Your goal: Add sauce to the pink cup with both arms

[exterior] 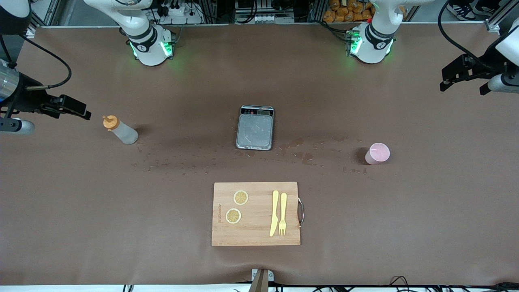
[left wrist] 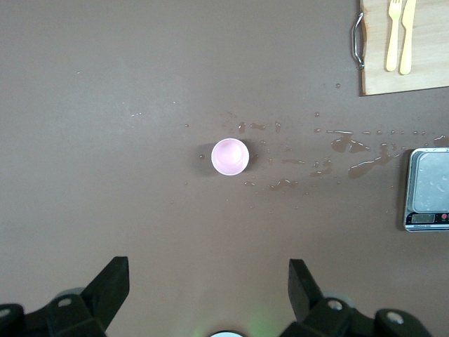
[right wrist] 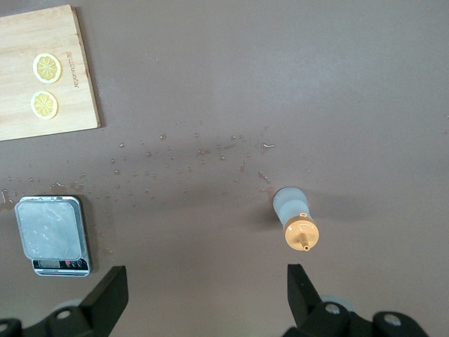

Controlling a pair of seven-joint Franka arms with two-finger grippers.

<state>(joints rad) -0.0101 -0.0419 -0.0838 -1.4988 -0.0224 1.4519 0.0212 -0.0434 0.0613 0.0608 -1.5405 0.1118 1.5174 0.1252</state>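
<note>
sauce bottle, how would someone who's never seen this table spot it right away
Start at the grey scale in the middle of the table and look toward the right arm's end. The sauce bottle stands alone there on the brown mat, with water droplets nearby. It is the only translucent whitish container, topped with an orange cap and nozzle.

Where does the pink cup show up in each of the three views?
Front view: the pink cup stands upright on the table toward the left arm's end, level with the scale.
Left wrist view: the cup sits mid-picture, seen from above, with spilled drops beside it.
Right wrist view: not in it.
Shared landmark: the scale shows in all three views.
</note>
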